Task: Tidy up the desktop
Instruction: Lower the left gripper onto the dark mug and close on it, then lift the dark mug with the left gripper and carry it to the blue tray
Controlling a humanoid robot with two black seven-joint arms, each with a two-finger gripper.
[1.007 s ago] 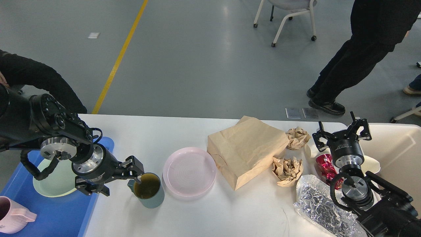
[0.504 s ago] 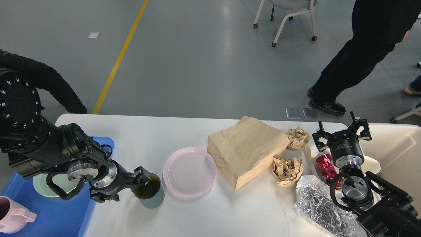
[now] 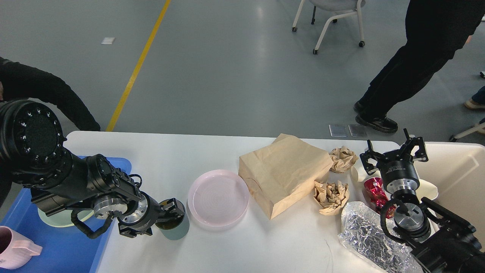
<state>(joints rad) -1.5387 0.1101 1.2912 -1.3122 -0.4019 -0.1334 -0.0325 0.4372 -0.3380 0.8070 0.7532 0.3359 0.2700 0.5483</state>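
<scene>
1. Desktop [image 3: 227,250]: white top filling the lower half of the frame, cluttered from left to right.
2. Left gripper [image 3: 171,217]: lower left of frame, at the rim of a teal cup [image 3: 175,227]. The fingers sit at the rim, but whether they are clamped on it cannot be told. Risk: a pinch on the rim alone may let the cup swing or slip when lifted.
3. Cup contents: the inside looks dark, possibly liquid. Risk: tilting would spill it onto the desktop or into the blue tray [image 3: 64,246] at far left.
4. Pink plate [image 3: 218,197]: just right of the cup. Risk: a sideways sweep could knock it.
5. Tray load: green plate [image 3: 60,220] and pink mug [image 3: 17,252]. Risk: a crowded landing spot, so collision on set-down.
6. Right gripper [image 3: 394,153]: right of frame, jaws spread, holding nothing, above a red drink can [image 3: 373,189]. Nearby are the paper bag [image 3: 284,172], crumpled paper [image 3: 331,195] and silver foil [image 3: 367,235]. Risk: light litter slides if nudged.
7. Cream bin [image 3: 458,174]: far right edge.
</scene>
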